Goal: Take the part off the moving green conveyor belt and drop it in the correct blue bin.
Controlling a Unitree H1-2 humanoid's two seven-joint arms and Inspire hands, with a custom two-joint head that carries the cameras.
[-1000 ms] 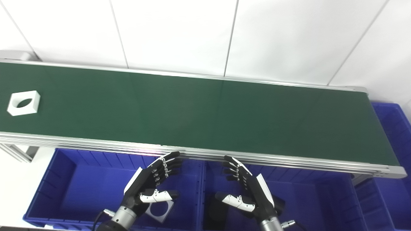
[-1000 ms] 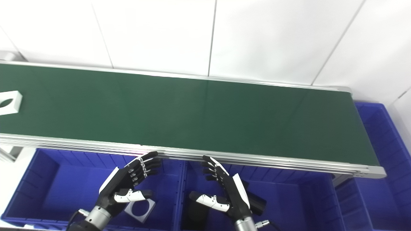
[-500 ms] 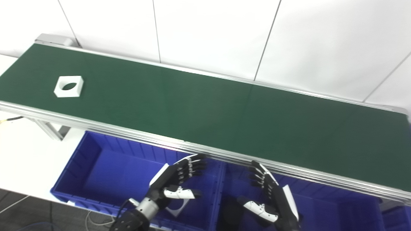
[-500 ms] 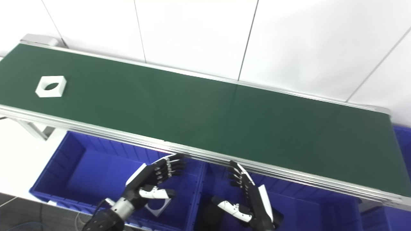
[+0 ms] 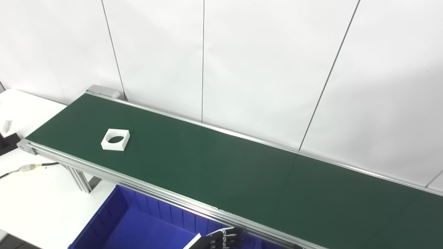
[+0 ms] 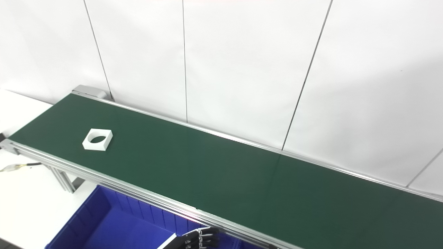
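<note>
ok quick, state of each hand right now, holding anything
Left hand: only its fingertips show at the bottom edge, over the blue bin; open or shut cannot be told.
Right hand: just a fingertip in view at the bottom edge.
</note>
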